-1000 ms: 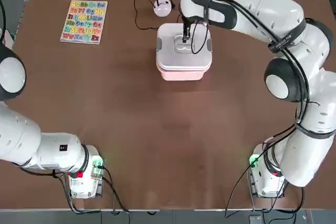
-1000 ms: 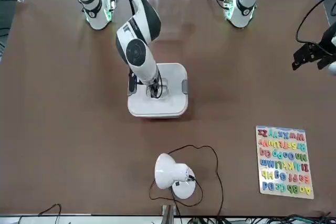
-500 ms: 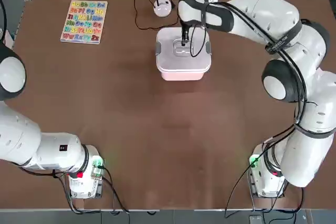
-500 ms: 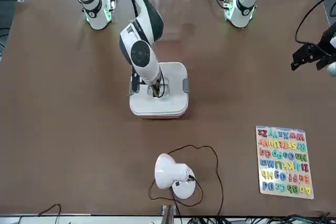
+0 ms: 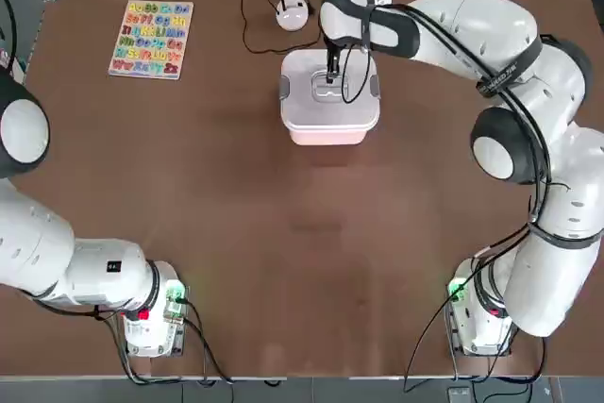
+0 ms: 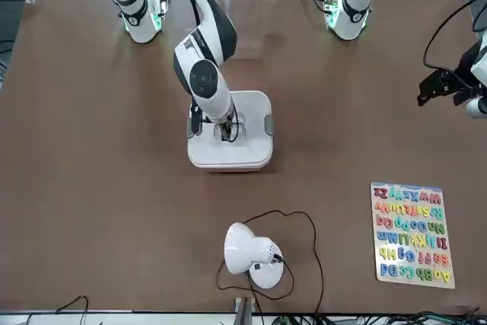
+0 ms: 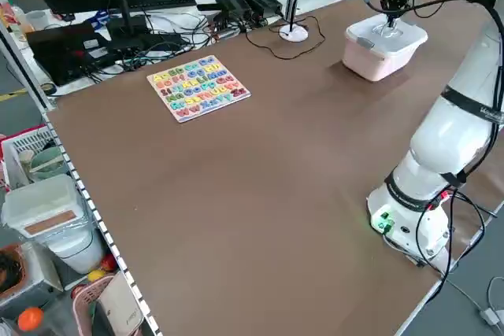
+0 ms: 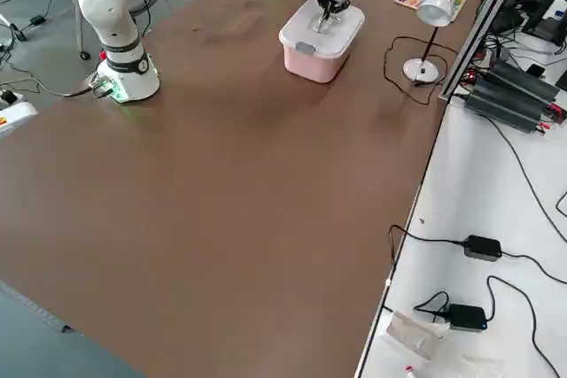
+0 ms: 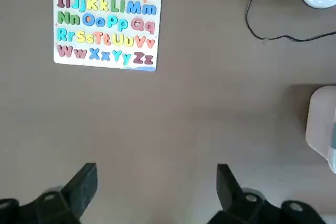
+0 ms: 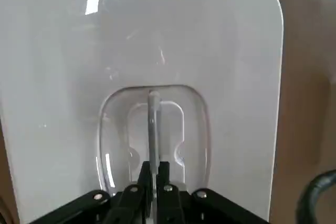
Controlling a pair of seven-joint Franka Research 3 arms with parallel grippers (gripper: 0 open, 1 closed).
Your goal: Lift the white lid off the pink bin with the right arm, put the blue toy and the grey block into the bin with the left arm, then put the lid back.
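Note:
The white lid [image 5: 304, 101] sits on the pink bin [image 5: 326, 135] at the far middle of the table. My right gripper [image 5: 331, 79] stands over the lid's middle, shut on the thin raised handle [image 10: 153, 124] in the recess. From across the table, the same gripper [image 6: 226, 133] is on the lid [image 6: 251, 123]. My left gripper [image 9: 155, 182] is open and holds nothing, hovering near the table's left side [image 6: 437, 90], far from the bin. The blue toy and the grey block are hidden from every view.
An alphabet puzzle board [image 5: 151, 39] lies at the far left. A small white lamp [image 5: 292, 13] with a black cable [image 5: 253, 21] stands just behind the bin. Both arm bases [image 5: 151, 313] [image 5: 477, 313] are at the near edge.
The right gripper and the lid sank slightly onto the bin and shifted a little to the left, then stayed still. The left gripper drifted a little.

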